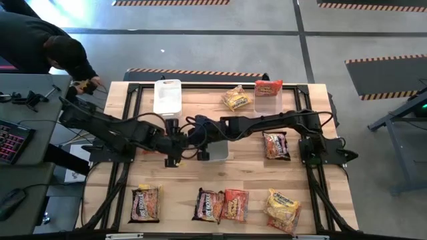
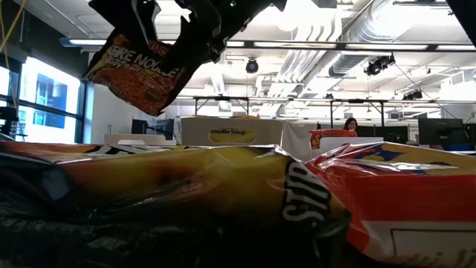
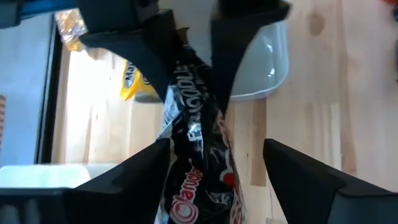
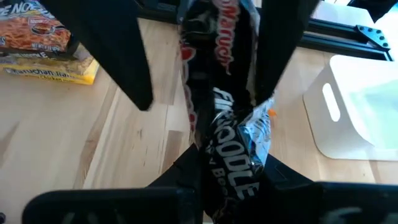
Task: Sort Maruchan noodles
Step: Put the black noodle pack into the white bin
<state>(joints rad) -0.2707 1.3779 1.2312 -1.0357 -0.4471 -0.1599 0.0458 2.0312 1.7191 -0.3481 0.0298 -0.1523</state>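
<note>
Mid-handover above the middle of the table (image 1: 253, 183): the right gripper (image 4: 233, 168) has its jaws clamped on one end of a dark Maruchan packet (image 3: 199, 155), held in the air, while the left gripper (image 3: 214, 168) brackets the packet's other end with its jaws apart, not yet gripping. The step in hand looks like a pass from one arm to the other, though which way is hard to judge from here. The next move calls for one pair of jaws to close firmly before the other lets go, then a carry to a clear bin (image 1: 167, 97) at the table's far edge. Other packets (image 1: 223, 205) lie along the near edge of the pale wooden table. A person (image 1: 40, 47) bends over a neighbouring desk in a bright, open workshop.
</note>
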